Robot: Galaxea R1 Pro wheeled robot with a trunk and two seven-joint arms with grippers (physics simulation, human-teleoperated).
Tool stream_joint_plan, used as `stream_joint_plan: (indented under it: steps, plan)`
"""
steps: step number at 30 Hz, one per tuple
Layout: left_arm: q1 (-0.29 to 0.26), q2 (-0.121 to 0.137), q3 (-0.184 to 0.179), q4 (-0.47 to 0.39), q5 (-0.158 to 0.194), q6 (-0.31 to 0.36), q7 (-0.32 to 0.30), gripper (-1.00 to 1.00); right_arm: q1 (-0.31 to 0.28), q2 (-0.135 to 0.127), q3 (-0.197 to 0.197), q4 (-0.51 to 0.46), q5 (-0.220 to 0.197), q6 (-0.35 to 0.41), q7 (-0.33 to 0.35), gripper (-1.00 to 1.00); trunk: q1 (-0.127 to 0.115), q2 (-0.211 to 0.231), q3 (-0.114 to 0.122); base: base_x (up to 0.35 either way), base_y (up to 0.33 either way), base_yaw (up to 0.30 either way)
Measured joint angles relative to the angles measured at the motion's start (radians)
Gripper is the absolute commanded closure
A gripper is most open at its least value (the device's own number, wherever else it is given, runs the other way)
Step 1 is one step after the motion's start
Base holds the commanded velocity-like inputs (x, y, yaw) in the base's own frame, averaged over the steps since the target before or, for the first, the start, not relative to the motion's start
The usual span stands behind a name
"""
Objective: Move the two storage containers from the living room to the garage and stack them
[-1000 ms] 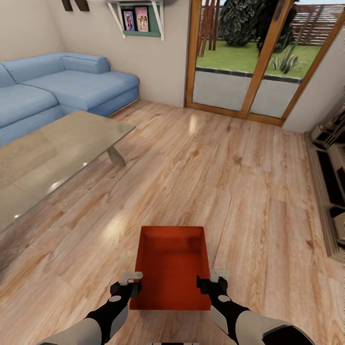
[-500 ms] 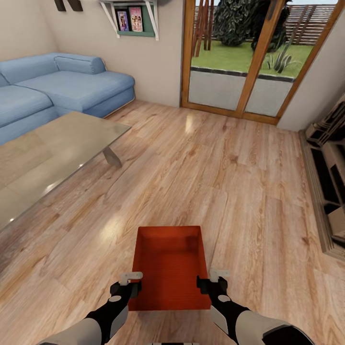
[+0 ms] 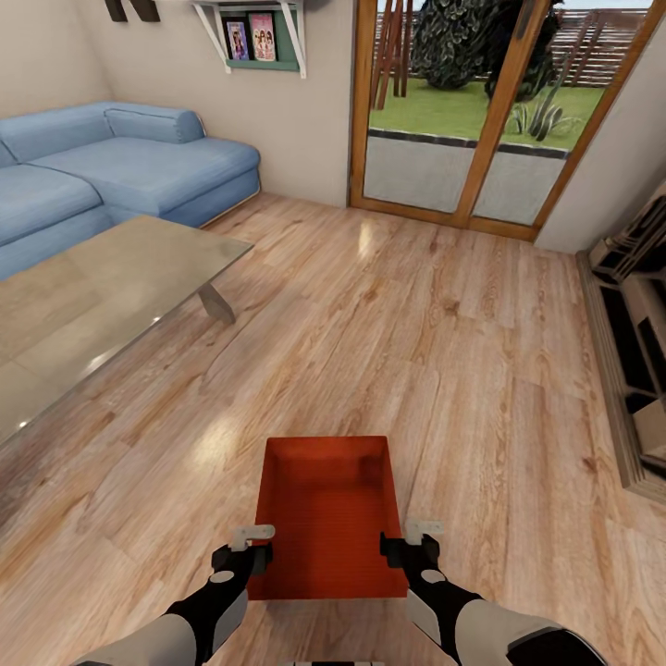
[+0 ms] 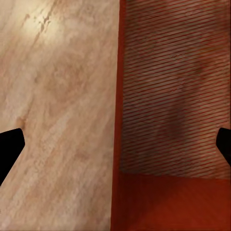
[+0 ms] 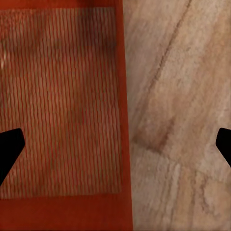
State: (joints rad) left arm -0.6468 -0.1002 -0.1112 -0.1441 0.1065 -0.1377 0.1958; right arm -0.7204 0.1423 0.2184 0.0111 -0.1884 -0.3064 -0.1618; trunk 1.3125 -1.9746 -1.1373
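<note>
Both my arms reach forward and down, forearms angled inward, so that my left gripper (image 3: 248,546) sits at the left wall of the storage container (image 3: 328,513) and my right gripper (image 3: 412,544) at its right wall, both near the end closest to me. In the left wrist view my dark fingertips (image 4: 9,149) stand wide apart, one over the wood plank floor (image 4: 57,106) and the other over the container's ribbed bottom (image 4: 168,96), straddling the wall; the right wrist view shows the same, one tip (image 5: 9,149) over the ribbed bottom (image 5: 62,101) and one over the planks (image 5: 178,96). Both sets of fingers are spread and clamp nothing that I can see.

The orange-red container lies straight ahead of me in the living room, with the glass coffee table (image 3: 83,305) and blue sofa (image 3: 111,166) off to my left and the wood-framed glass doors (image 3: 462,120) beyond.

Against half a second ago nothing differs: arms, container and view match. A full second ago the view sat slightly differently, my whole body having since turned slightly right.
</note>
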Motion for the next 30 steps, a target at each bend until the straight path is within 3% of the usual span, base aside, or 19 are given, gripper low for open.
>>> stream_joint_plan:
  steps: [4,25,30]
  plan:
    - [0.0,0.0,0.001,0.0,0.001,0.001,0.0,-1.0,0.0,0.0,0.0,0.0,0.0,0.0,0.0,-1.0,0.0,0.0,0.0,0.0,0.0,0.0]
    - [0.0,0.001,0.002,0.016,0.001,0.0,-0.003,-1.0,0.0,0.0,0.0,0.0,-0.001,0.0,0.0,-1.0,0.08,-0.147,-0.066,0.0,0.0,0.0]
    - [0.0,0.001,0.002,0.016,0.001,0.0,-0.002,-1.0,0.0,0.0,-0.001,0.0,0.0,0.0,0.0,-1.0,0.081,-0.147,-0.066,0.0,0.0,0.0]
